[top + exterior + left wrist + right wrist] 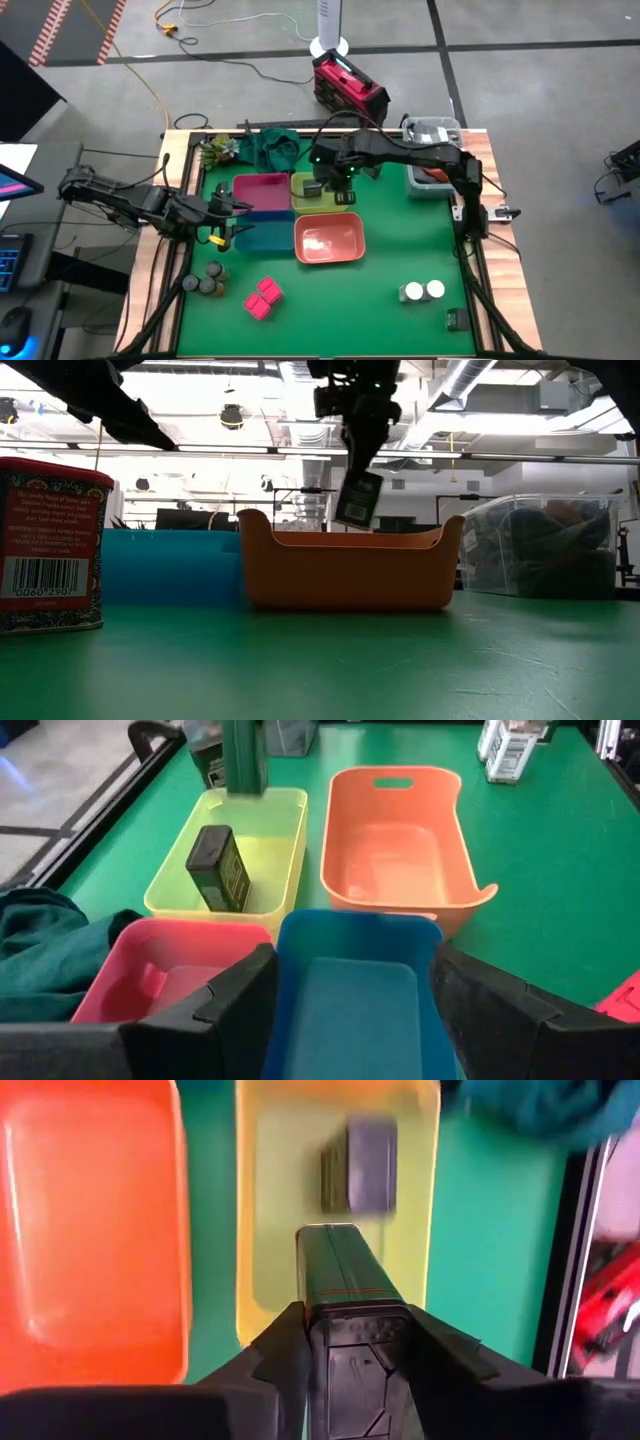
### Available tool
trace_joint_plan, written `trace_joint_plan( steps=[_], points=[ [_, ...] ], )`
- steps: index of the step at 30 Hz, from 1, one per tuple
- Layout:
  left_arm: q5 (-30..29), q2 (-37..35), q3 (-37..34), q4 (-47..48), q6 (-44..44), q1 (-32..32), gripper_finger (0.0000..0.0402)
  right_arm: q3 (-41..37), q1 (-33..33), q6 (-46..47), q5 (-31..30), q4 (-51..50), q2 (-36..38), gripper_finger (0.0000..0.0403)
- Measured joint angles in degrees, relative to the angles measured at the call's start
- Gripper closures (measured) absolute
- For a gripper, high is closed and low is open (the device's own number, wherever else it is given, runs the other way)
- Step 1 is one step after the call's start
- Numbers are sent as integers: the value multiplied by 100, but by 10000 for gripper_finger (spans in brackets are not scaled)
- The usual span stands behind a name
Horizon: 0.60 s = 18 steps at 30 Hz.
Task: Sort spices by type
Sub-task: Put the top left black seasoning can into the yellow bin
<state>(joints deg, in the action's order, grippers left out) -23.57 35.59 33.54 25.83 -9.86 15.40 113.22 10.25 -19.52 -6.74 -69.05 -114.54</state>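
Over the yellow bin (262, 1200), the right gripper (345, 1295) hangs with its fingers (445, 1342) clamped on a dark tin (340, 1270), which sticks out past the fingertips toward the bin floor. Another tin (218, 868) already lies inside that bin. At the table's left edge the left gripper (345, 995) waits above the blue bin (350, 990), fingers spread.

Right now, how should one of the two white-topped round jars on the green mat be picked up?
From straight above: the white-topped round jars stand upright, close side by side. Grip one around its upper body, closing on its front and back, not in the gap between them.
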Motion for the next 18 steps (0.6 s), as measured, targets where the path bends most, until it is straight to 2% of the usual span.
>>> trace_joint_plan(
  steps=[8,18],
  points=[
    [0,-2,0,-35,36,0,157,1,-49,-79,52,308,-373,218],
    [-12,4,0,-84,84,-1,157,-4,-47,-251,92,881,-794,236]
  ],
)
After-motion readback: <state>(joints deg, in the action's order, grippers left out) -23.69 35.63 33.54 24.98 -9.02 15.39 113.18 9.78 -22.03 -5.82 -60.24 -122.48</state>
